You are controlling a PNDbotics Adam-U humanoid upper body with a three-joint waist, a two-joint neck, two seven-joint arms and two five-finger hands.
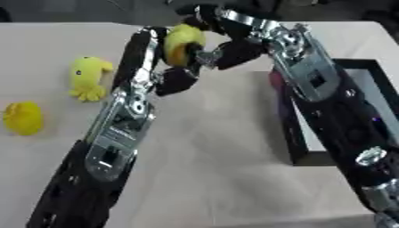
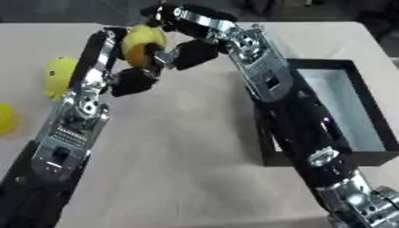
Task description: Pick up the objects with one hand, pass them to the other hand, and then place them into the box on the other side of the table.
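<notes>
We are at the handover: both hands meet above the far middle of the bench (image 1: 210, 169), with a yellow soft toy (image 1: 181, 43) held up between them. Our left hand (image 1: 173, 75) comes up from the left with its fingers curled round the toy's near side, and our right hand (image 1: 226, 53) closes in from the right, its dark fingers touching the toy; we cannot tell which hand carries the weight. As we judge it, the right hand must next take hold before the left lets go, then carry the toy to the black box (image 2: 343, 111) on the right side. Two more yellow toys, one (image 1: 87, 76) near the left arm and one (image 1: 23, 117) at the left edge, lie on the bench.
</notes>
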